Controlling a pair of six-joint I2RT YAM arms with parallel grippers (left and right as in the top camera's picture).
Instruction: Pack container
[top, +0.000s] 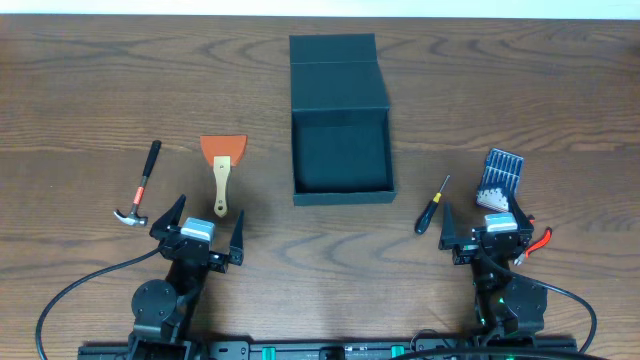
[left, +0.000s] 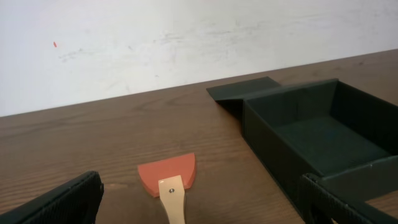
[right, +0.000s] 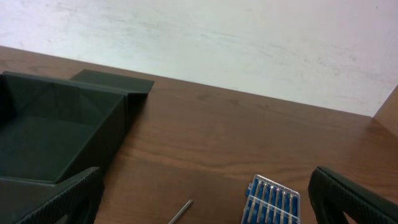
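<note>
Scene: brown wood-grain table (top: 80, 90) seen from above, with two robot arms at its near edge and hand tools spread to either side of a box.
Container: dark teal-black, matte, rectangular cardboard container (top: 341, 196) at mid-table, open, with nothing inside. Its hinged lid flap (top: 335, 62) lies folded back flat on the far side.
Left of container: flat scraper (top: 222, 165) with an orange blade and pale wooden handle, near the box. Beyond it is a small hammer (top: 140, 187) with a black-and-red handle and steel head, well apart from the box.
Right of container: slim black-handled screwdriver (top: 432, 205) near the front right corner, then a clear case of blue drill bits (top: 498, 178). Red-handled pliers (top: 541, 240) lie farthest out, partly hidden by the arm.
Left gripper (top: 207, 214): black fingers spread wide, holding nothing, to the front left of the container and just short of the scraper's handle end.
Right gripper (top: 484, 222): also spread wide and empty, to the front right of the container, between screwdriver and pliers.
Step in hand: probably the first pickup, since nothing is packed yet.
Doing it well: each arm should take its nearest tool. Straddle a handle across its width, not along it, and close at mid-handle so the tool hangs level. Lift it clear of the container's front wall before lowering it inside. Only one arm at a time should be over the box.
</note>
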